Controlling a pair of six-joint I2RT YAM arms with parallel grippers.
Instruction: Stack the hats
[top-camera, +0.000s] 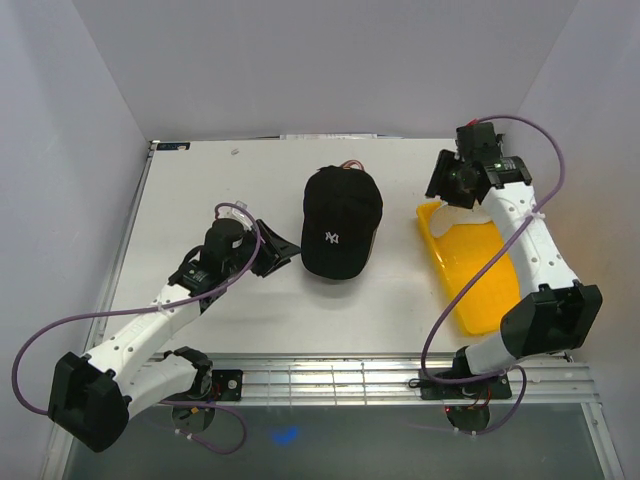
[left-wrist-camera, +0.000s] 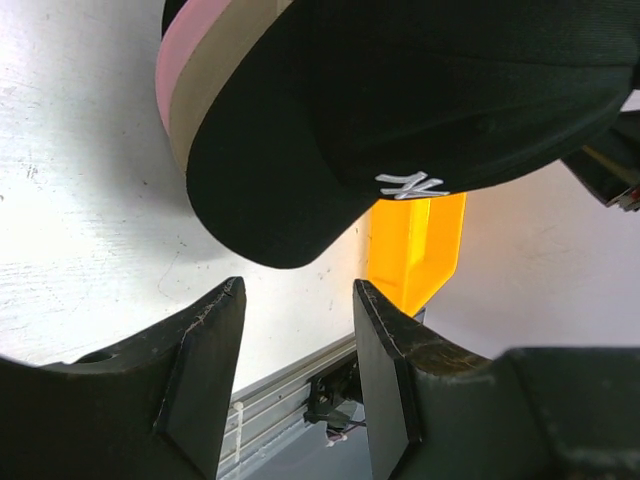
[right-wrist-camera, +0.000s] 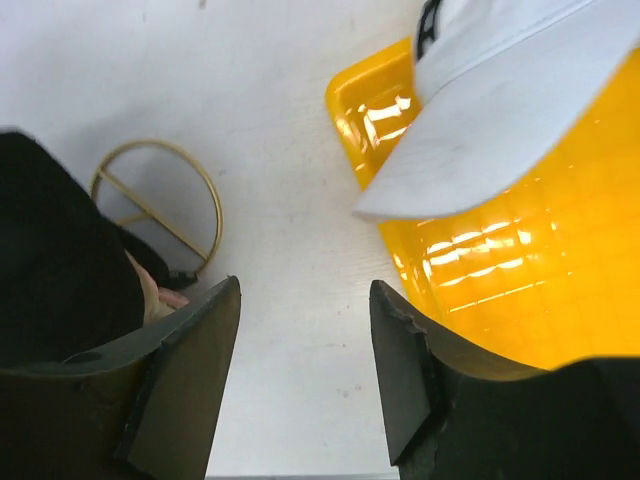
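A black cap with a white NY logo (top-camera: 340, 222) lies at the table's middle, on top of a stack. In the left wrist view the black cap (left-wrist-camera: 400, 90) covers a tan brim (left-wrist-camera: 215, 75) and a pink brim (left-wrist-camera: 183, 50). A white cap (right-wrist-camera: 480, 130) with a dark logo lies in the yellow tray (right-wrist-camera: 520, 290), its brim over the tray's edge. My left gripper (top-camera: 277, 250) is open and empty just left of the stack's brim. My right gripper (top-camera: 455, 193) is open and empty, above the table between the stack and the tray's far end.
The yellow tray (top-camera: 470, 280) lies at the right, partly under my right arm. A gold wire-loop stand (right-wrist-camera: 160, 200) sits behind the stack. A metal rail (top-camera: 330, 380) runs along the near table edge. Grey walls close in on three sides.
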